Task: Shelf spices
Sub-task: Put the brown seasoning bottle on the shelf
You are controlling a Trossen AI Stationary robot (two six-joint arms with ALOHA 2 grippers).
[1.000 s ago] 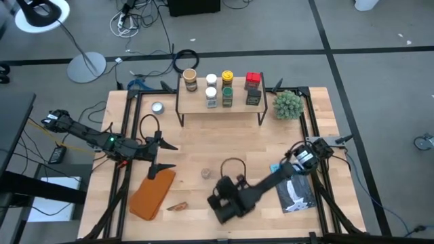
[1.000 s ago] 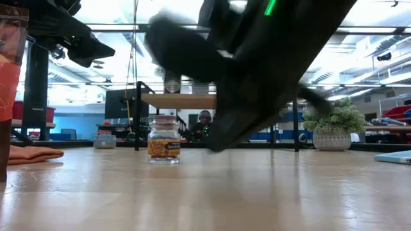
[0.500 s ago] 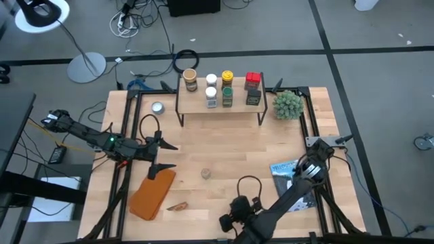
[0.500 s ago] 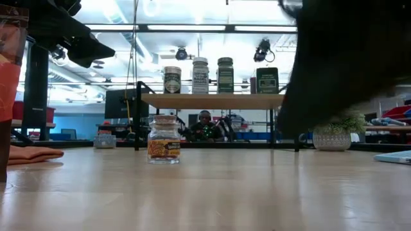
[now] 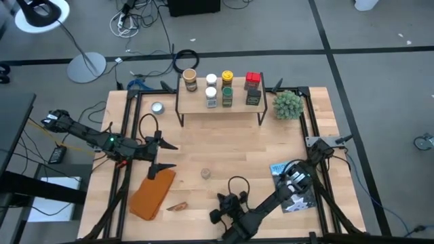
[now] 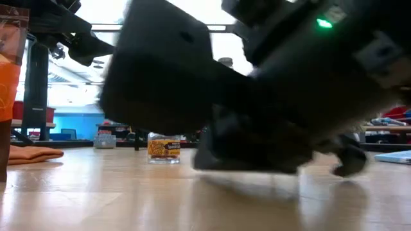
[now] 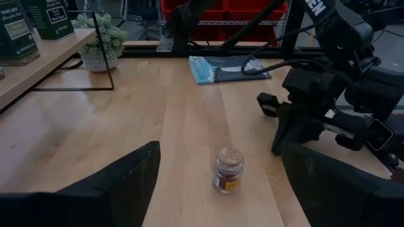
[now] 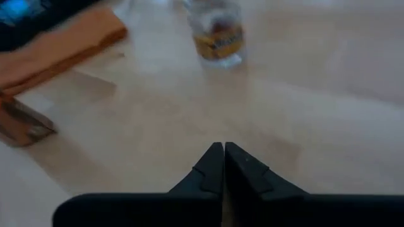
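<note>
One small clear glass jar with a tan lid and an orange label (image 5: 205,174) stands upright and alone on the bare light wooden tabletop (image 5: 271,142), well apart from the low shelf with a pale wooden top and thin black legs (image 5: 239,103), where the other jars and tins (image 5: 219,87) are already lined up; so this jar looks like the last one to place. The right gripper (image 8: 219,165) sits low near the table's front edge, its dark fingers pressed together and holding nothing, pointed towards the jar from some way off; the left gripper (image 5: 163,154) hangs spread wide and empty above the orange cloth (image 5: 152,194), the jar visible between its fingers in its wrist view. The main risk, as I judge it, is the right arm advancing with fingers shut; it would shove or topple the jar rather than straddle it; a tipped jar could roll towards the small brown packet (image 5: 178,206) or off the edge. A late or off-centre opening could clip the lid.
</note>
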